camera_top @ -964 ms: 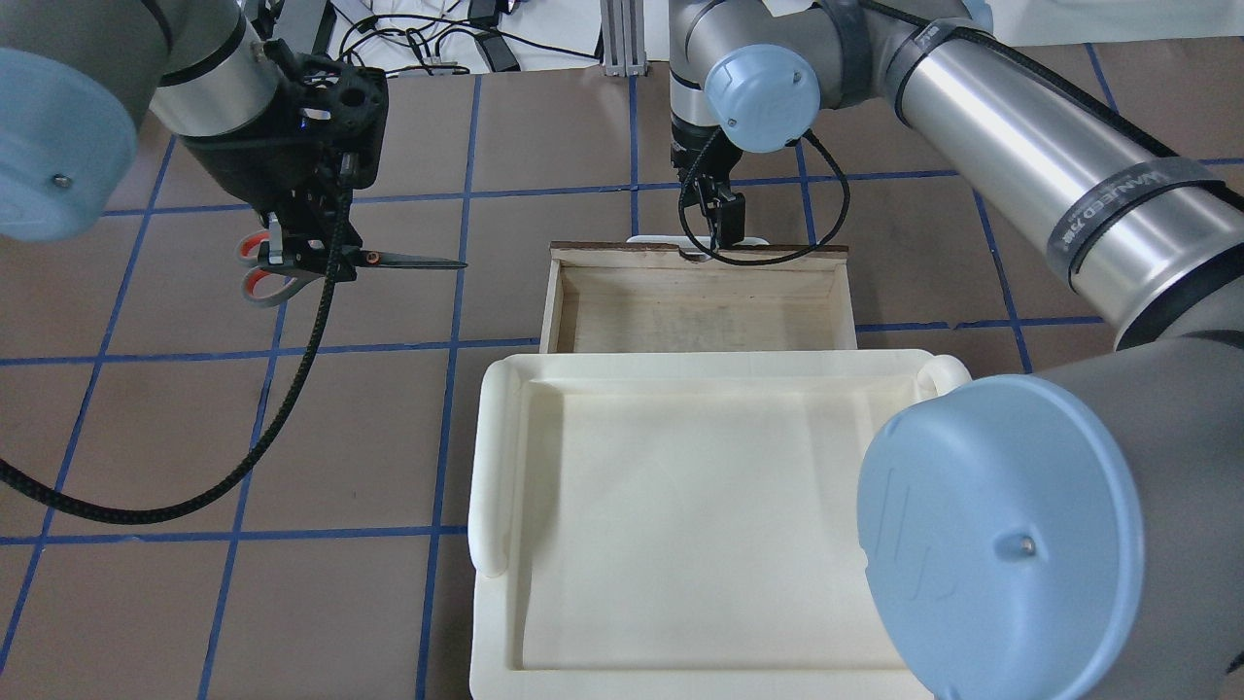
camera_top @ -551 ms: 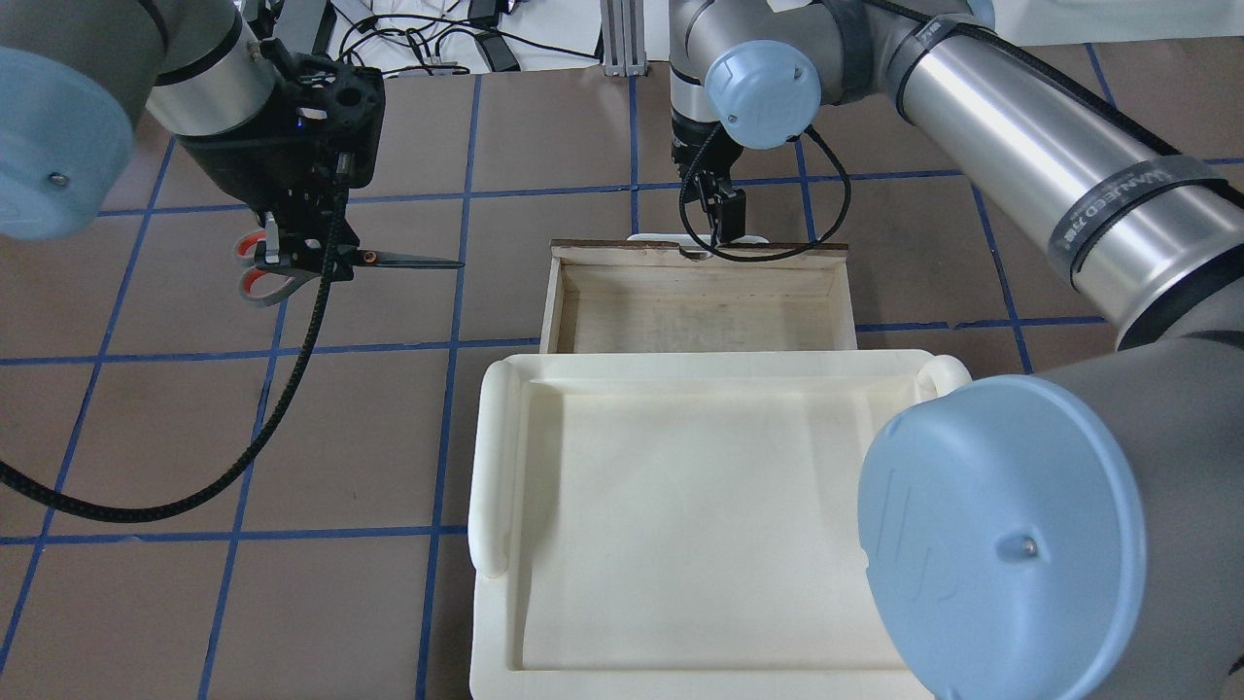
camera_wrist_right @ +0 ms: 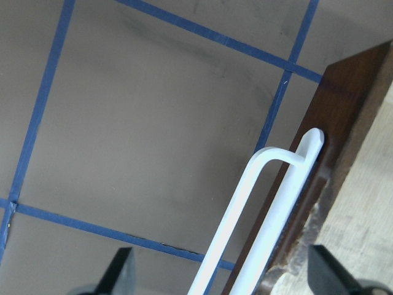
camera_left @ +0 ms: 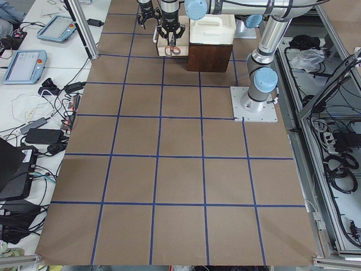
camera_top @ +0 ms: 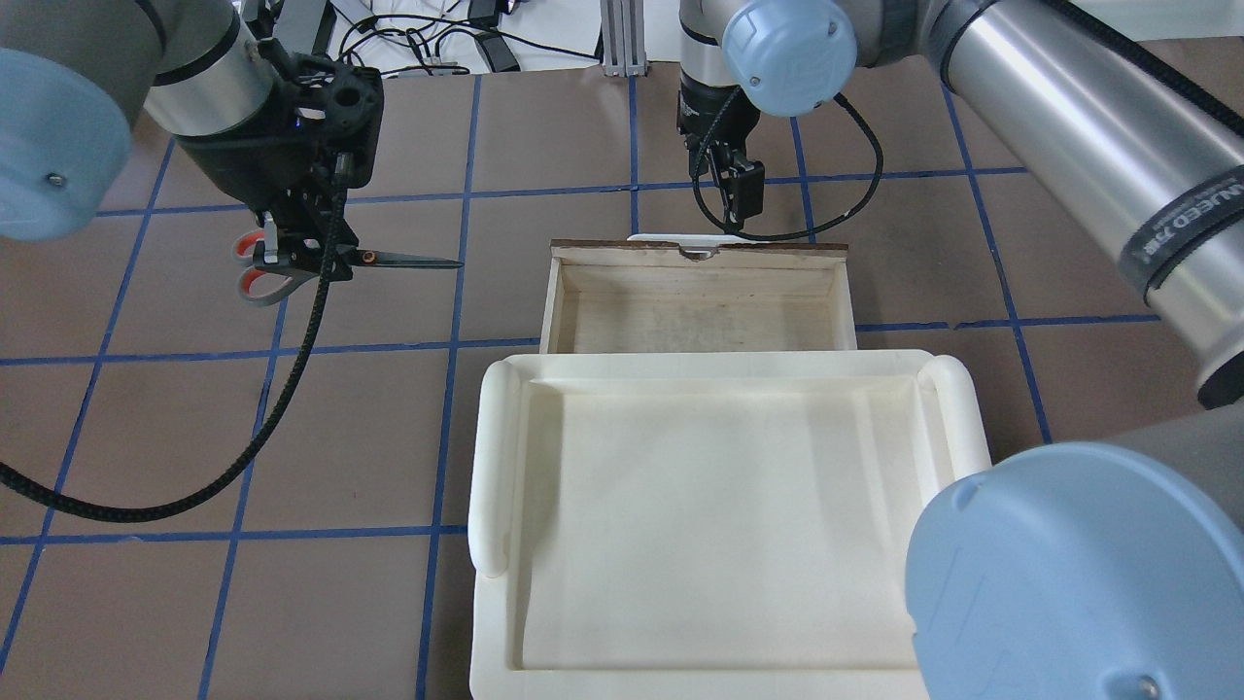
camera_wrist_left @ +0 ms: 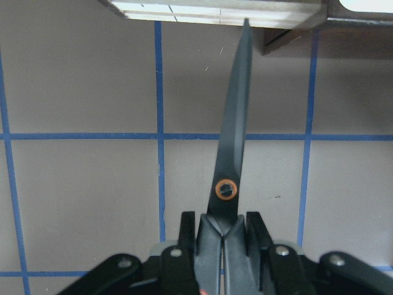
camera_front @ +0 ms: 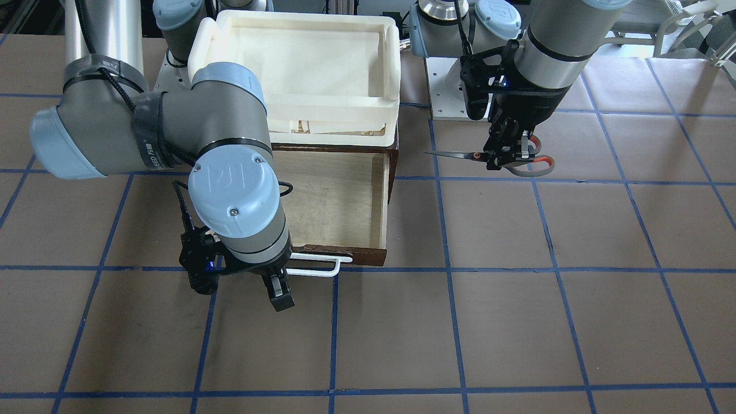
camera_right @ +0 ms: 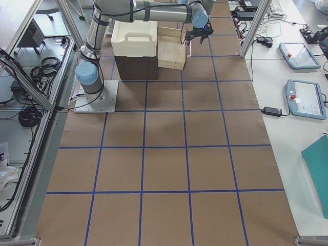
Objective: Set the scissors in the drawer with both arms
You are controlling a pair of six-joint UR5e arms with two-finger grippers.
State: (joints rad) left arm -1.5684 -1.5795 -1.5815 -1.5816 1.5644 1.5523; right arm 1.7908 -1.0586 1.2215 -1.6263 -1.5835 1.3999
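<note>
The scissors (camera_top: 403,260) have grey handles with orange-red loops. My left gripper (camera_top: 303,255) is shut on them near the pivot and holds them level above the table, left of the drawer, blades pointing at it. The left wrist view shows the blade (camera_wrist_left: 236,123) between the shut fingers. The drawer (camera_top: 552,297) stands open, and its pale plywood inside is bare. My right gripper (camera_top: 741,199) is open and empty, just beyond the white handle (camera_top: 661,237) and clear of it. The right wrist view shows the handle (camera_wrist_right: 270,203) between the two spread fingers (camera_wrist_right: 121,273).
A cream-white plastic tray (camera_top: 494,467) sits on top of the cabinet, just behind the open drawer on the robot's side. Brown table with blue grid lines lies all around. A black cable (camera_top: 282,408) hangs from the left wrist.
My right gripper has lifted straight up from the drawer handle. The left gripper with the scissors has barely moved.
</note>
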